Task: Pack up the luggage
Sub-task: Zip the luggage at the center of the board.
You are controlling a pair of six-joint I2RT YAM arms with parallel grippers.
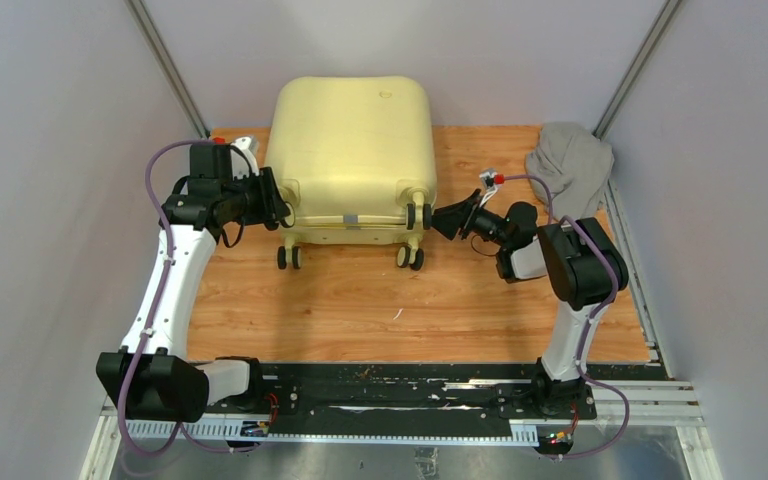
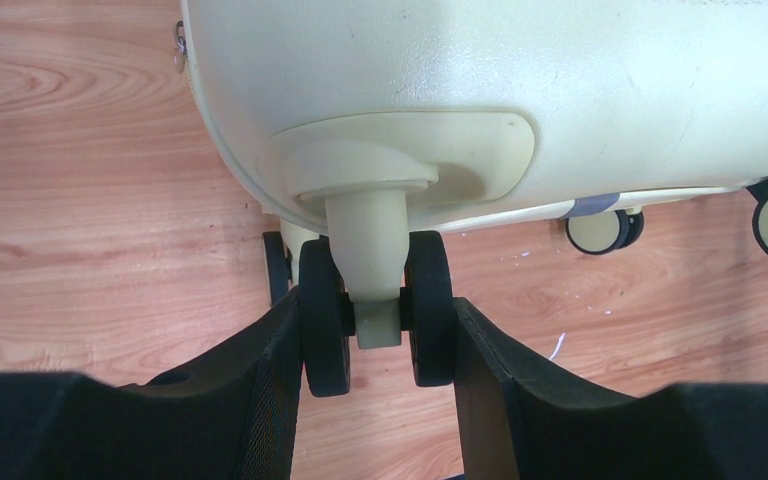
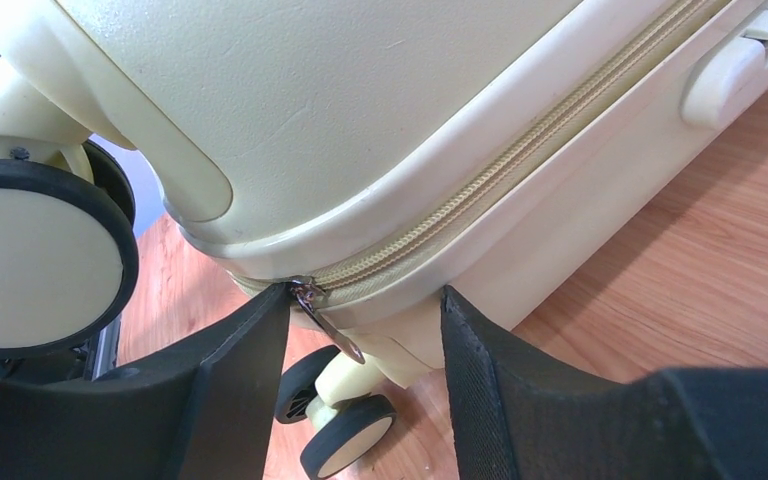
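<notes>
The pale yellow luggage (image 1: pixel 350 140) lies closed and flat at the back middle of the wooden table (image 1: pixel 360 300), its wheels toward me. At its near left corner, my left gripper (image 1: pixel 278 205) (image 2: pixel 375 322) is shut on the twin black wheel (image 2: pixel 325 320), one finger pressed against each outer side. My right gripper (image 1: pixel 442 218) (image 3: pixel 365 300) is at the near right corner, open. Its fingers straddle the zipper line, and the metal zipper pull (image 3: pixel 330 328) hangs between them, close beside the left finger. The zipper (image 3: pixel 520 160) is shut along the side.
A crumpled grey cloth (image 1: pixel 570 165) lies at the back right of the table, behind my right arm. Grey walls close in on both sides. Another cream-and-black wheel (image 3: pixel 40 265) sits just left of my right gripper.
</notes>
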